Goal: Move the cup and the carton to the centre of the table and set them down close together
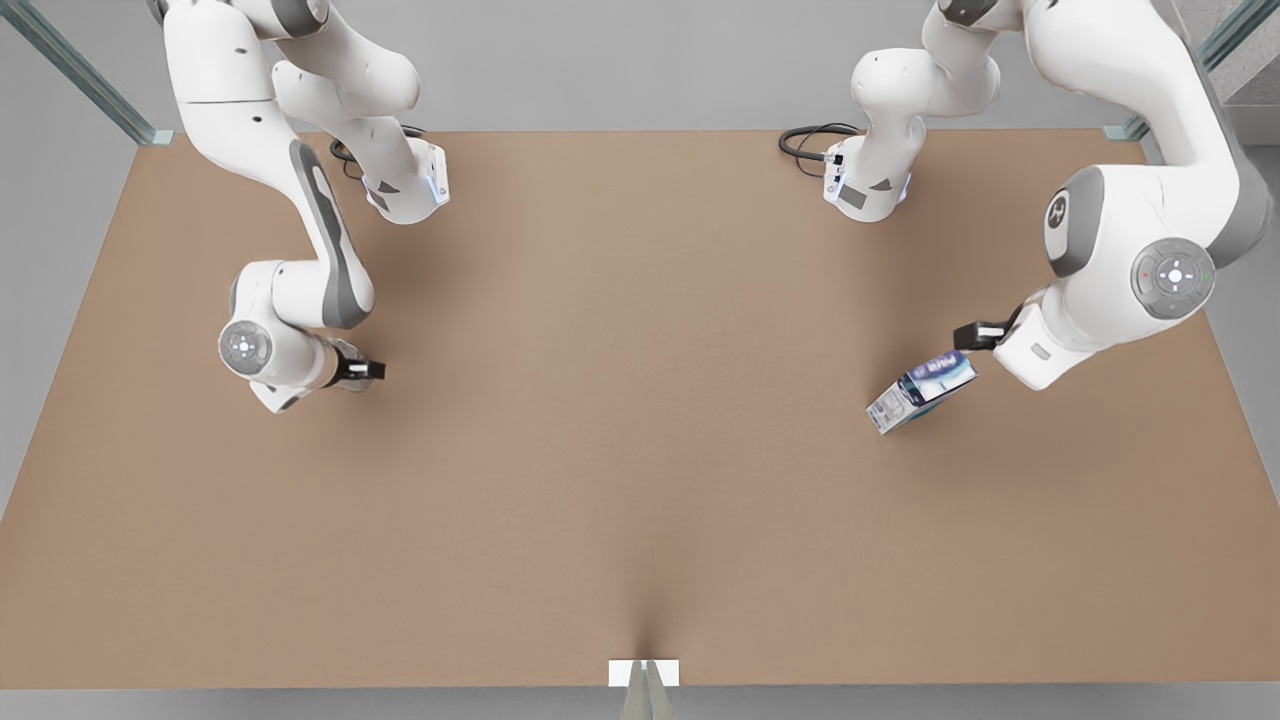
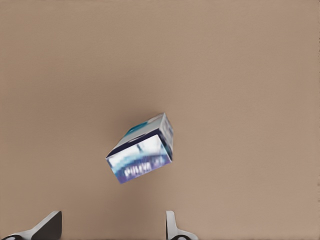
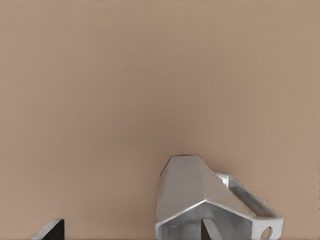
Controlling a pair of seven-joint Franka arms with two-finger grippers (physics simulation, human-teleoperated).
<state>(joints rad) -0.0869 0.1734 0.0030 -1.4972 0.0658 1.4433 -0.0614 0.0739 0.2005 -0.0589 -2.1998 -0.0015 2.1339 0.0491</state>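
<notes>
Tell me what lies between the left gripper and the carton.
Nothing: in the left wrist view, bare table separates the open left gripper from the carton. The front view shows them close together.

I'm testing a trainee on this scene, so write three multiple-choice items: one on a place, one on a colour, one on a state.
1. Where on the table is the carton?
A. toward the front view's right
B. toward the front view's left
C. dead centre

2. What colour is the carton?
A. red and yellow
B. plain green
C. dark blue and white

3. How are the left gripper's fingers?
A. shut on the carton
B. open, with the carton ahead of them
C. shut on the cup

Key:
1 A: the carton sits on the table by that side's arm.
2 C: its print shows this.
3 B: the left gripper has its fingers spread. The right gripper is at the cup.
</notes>
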